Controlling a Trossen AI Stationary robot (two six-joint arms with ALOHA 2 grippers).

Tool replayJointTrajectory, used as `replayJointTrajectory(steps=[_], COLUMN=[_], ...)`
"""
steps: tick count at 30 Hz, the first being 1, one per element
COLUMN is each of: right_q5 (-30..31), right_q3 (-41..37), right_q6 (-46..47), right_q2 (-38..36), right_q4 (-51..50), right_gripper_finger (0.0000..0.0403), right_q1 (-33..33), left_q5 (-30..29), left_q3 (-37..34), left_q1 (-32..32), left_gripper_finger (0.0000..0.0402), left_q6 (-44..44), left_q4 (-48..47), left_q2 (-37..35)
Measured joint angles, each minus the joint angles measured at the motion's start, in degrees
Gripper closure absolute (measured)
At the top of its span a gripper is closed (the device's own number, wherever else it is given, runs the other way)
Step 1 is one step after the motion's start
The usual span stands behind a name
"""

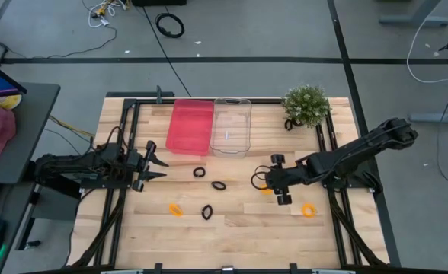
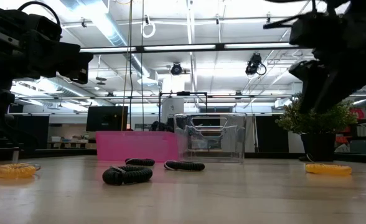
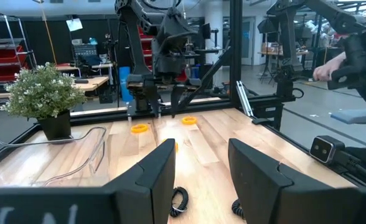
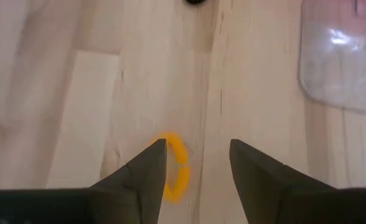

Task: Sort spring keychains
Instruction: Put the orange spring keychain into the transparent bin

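From above, the right gripper (image 1: 280,179) is hanging released over an orange keychain (image 1: 266,188) near the table's right side, while the left gripper (image 1: 152,164) is waiting, also spread, at the left; three black keychains (image 1: 200,173) are lying mid-table before the pink bin (image 1: 190,126) and clear bin (image 1: 232,126), with more orange ones lower down and to the right. Across the table top, the black coils (image 2: 127,175) are sitting in front of both bins, orange ones at either edge. The left wrist camera is looking past its parted fingers (image 3: 155,171) toward the other arm. In the right wrist view, the orange loop (image 4: 175,167) is lying beside one fingertip (image 4: 153,158) rather than centred, so a straight descent is likely to pin or flick it away instead of straddling it.
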Motion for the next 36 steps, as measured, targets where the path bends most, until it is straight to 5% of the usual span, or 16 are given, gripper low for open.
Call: replayJointTrajectory(steps=[8,15,23,36], right_q5=[-0.5,-7.9,-11.2,-4.1], right_q3=[-8.9,-17.0,-22.2,-22.9], right_q6=[1.0,-2.1,0.8,-3.7], right_q2=[0.0,0.0,0.0,-0.1], right_q4=[6.8,21.6,25.0,22.2], right_gripper_finger=[0.0223,0.0223,0.0223,0.0223], right_q1=[-2.4,-6.5,-9.1,-12.5], left_q5=[0.0,-0.1,-0.1,-0.2], left_q3=[0.0,0.0,0.0,0.0], left_q1=[0.0,0.0,0.0,0.0], left_gripper_finger=[0.0248,0.0248,0.0248,0.0248], left_q6=[0.0,0.0,0.0,0.0], left_q4=[0.2,0.3,0.3,0.4], left_q2=[0.0,0.0,0.0,0.0])
